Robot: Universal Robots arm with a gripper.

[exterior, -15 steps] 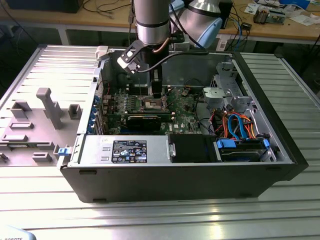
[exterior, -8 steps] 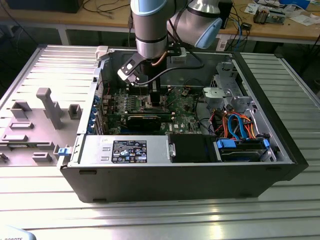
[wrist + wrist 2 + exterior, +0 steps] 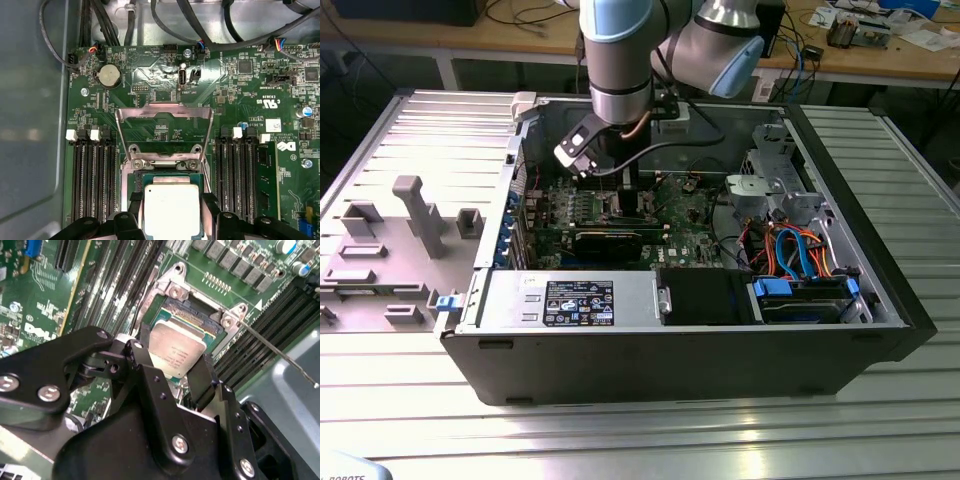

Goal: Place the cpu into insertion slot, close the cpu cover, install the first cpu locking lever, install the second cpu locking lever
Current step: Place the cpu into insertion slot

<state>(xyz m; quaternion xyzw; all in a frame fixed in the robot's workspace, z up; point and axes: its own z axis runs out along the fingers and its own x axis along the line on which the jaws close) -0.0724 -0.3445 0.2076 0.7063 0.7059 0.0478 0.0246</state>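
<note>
Green motherboard [image 3: 165, 85] below face-up cpu [image 3: 172, 210] in gripper [image 3: 172, 215], above insertion slot [image 3: 192, 316]

My arm [image 3: 620, 60], made of grey tube segments with pale blue caps, reaches from above into the open black metal computer case [image 3: 670, 365]. My black gripper [image 3: 631, 200] hangs low inside the case, just over the middle of the flat green motherboard [image 3: 690, 215]. Against the case's near wall sits a silver power supply box [image 3: 570, 298] with a dark label. In the case's corner at the exterior view's right lie blue and orange cables [image 3: 795, 250]. Outside the case, at the exterior view's left, is a flat grey panel [image 3: 380, 170] with upright blocks. The case stands on a ribbed metal table [image 3: 720, 440].
</note>
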